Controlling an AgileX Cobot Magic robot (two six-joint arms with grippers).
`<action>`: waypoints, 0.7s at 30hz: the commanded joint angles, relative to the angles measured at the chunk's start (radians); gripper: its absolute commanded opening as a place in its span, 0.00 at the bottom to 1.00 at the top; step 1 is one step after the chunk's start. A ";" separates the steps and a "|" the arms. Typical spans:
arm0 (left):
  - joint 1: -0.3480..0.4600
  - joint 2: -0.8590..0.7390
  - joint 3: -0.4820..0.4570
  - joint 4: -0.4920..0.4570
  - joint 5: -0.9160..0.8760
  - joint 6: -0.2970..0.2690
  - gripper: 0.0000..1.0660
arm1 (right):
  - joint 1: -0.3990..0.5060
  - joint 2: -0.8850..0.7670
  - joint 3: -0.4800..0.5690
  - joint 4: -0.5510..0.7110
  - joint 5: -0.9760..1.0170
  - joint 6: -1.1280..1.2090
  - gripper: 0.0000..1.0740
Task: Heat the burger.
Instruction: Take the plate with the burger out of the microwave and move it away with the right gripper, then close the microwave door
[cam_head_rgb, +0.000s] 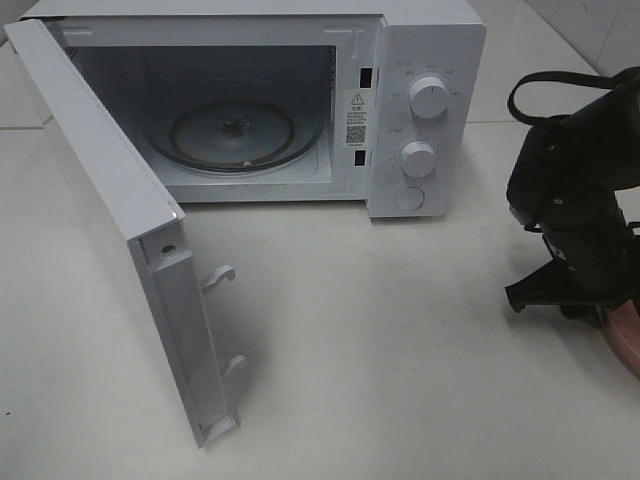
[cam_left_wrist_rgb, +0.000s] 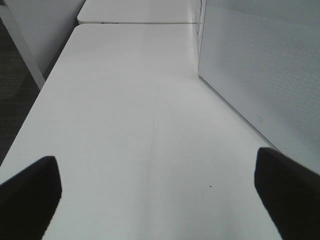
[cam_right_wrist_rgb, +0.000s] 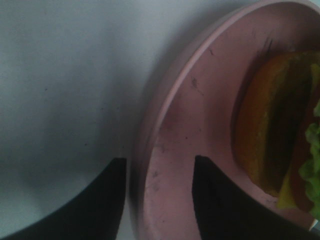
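The burger (cam_right_wrist_rgb: 280, 130) lies on a round pink plate (cam_right_wrist_rgb: 185, 125) in the right wrist view, showing a golden-brown bun, green lettuce and a yellow cheese edge. My right gripper (cam_right_wrist_rgb: 159, 165) straddles the plate's rim, one finger outside and one inside, standing apart and not pinching it. In the exterior high view the right gripper (cam_head_rgb: 575, 300) hangs low at the far right edge, with a sliver of the pink plate (cam_head_rgb: 628, 345) beside it; the burger is out of that view. My left gripper (cam_left_wrist_rgb: 155, 175) is wide open over bare table, holding nothing.
The white microwave (cam_head_rgb: 420, 60) stands at the back with its door (cam_head_rgb: 110, 200) swung wide toward the front left. Its glass turntable (cam_head_rgb: 235, 130) is bare. The door's perforated panel (cam_left_wrist_rgb: 260, 65) rises beside my left gripper. The white table (cam_head_rgb: 380, 350) spreads out in front.
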 joint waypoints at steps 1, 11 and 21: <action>0.001 -0.020 -0.003 -0.005 -0.009 0.001 0.96 | -0.003 -0.049 -0.012 0.026 -0.003 -0.082 0.42; 0.001 -0.020 -0.003 -0.005 -0.009 0.001 0.96 | -0.003 -0.194 -0.047 0.152 -0.038 -0.312 0.42; 0.001 -0.020 -0.003 -0.005 -0.009 0.001 0.96 | -0.003 -0.330 -0.047 0.367 -0.069 -0.590 0.42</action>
